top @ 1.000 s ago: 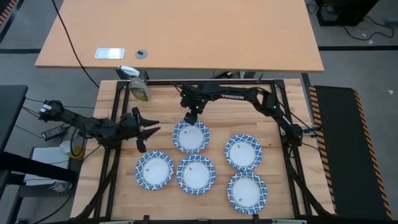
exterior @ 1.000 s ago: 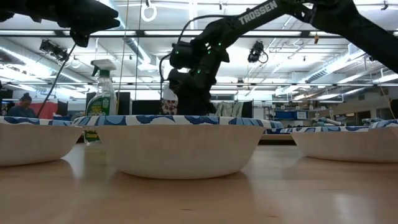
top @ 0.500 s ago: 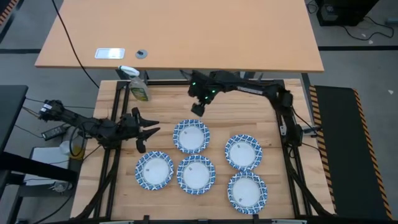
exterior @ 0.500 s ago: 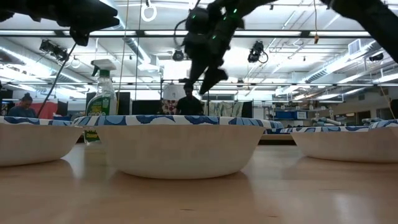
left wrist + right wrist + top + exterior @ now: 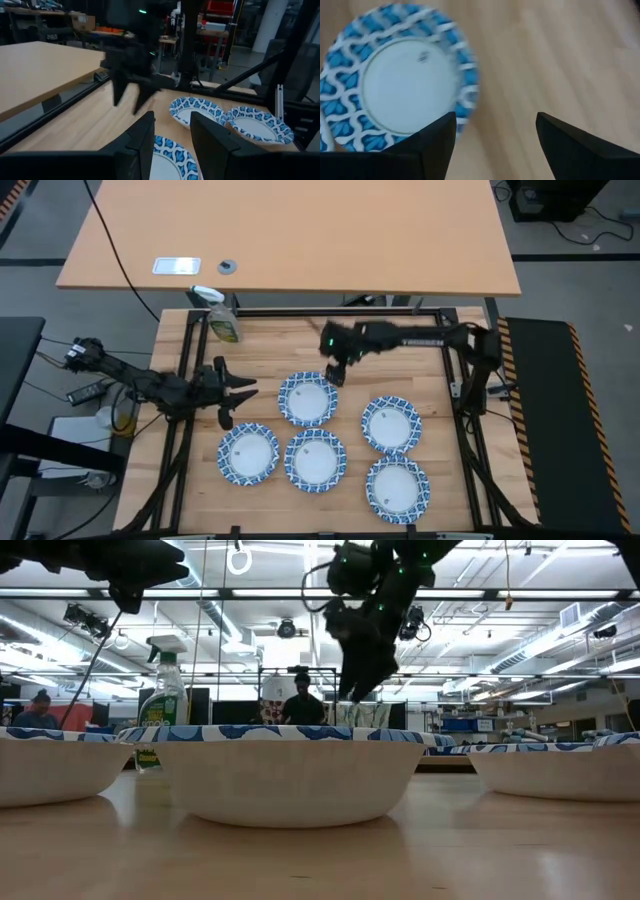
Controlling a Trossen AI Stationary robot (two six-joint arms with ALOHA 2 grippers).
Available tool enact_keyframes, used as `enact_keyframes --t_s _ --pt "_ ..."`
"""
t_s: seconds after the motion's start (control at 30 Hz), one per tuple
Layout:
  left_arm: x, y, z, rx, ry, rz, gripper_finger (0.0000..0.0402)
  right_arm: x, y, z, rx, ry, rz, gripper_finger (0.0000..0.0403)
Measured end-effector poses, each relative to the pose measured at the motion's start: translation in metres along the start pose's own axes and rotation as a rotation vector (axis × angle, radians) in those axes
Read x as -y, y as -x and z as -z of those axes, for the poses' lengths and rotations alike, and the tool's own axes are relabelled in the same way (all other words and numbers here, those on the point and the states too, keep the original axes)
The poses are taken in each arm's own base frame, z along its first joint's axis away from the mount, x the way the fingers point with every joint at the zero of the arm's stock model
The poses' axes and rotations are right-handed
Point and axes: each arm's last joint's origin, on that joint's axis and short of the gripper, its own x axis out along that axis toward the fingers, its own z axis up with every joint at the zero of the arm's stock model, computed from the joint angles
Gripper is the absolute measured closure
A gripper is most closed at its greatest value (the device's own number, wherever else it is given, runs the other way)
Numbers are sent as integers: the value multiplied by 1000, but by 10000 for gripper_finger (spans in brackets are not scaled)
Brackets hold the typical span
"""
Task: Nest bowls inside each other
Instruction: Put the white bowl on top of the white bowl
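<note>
Bowls, shallow and round with white centres and wide blue-and-white patterned rims, lie across the near half of the pale wooden slat table [image 5: 400, 370]: five places show from above, one toward the middle [image 5: 307, 399], one to its right [image 5: 390, 423], and three nearer the front edge [image 5: 248, 454], [image 5: 315, 461], [image 5: 398, 487]. None visibly sits inside another from this height, though a pair already stacked would look like a single bowl, so I cannot tell whether any nesting is done; judging by the spread, most of the task is left. The right gripper [image 5: 337, 372] hangs above the table just beside the middle bowl's far right rim, its fingers wide apart and empty, with that bowl below and to one side in its wrist view. The left gripper [image 5: 238, 391] waits at the left of the table, fingers [image 5: 141, 134] parted and holding nothing. A green-labelled spray bottle [image 5: 222, 320] stands at the far left corner. Beyond is a light brown desk [image 5: 300, 230], and the low view shows a workshop with ceiling lights and a person standing far back.
</note>
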Motion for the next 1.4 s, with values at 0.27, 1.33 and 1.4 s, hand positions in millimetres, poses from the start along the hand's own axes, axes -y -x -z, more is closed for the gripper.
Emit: enact_keyframes --t_s 0.27,1.33,1.4 --pt "2 -12 5 -16 -9 -54 271 -43 -25 4 -59 201 80 133" --pt "6 -9 7 -34 -11 -23 271 3 6 152 -490 329 2 161" --pt "6 -9 7 -35 -11 -22 271 0 5 152 -480 332 -12 161"
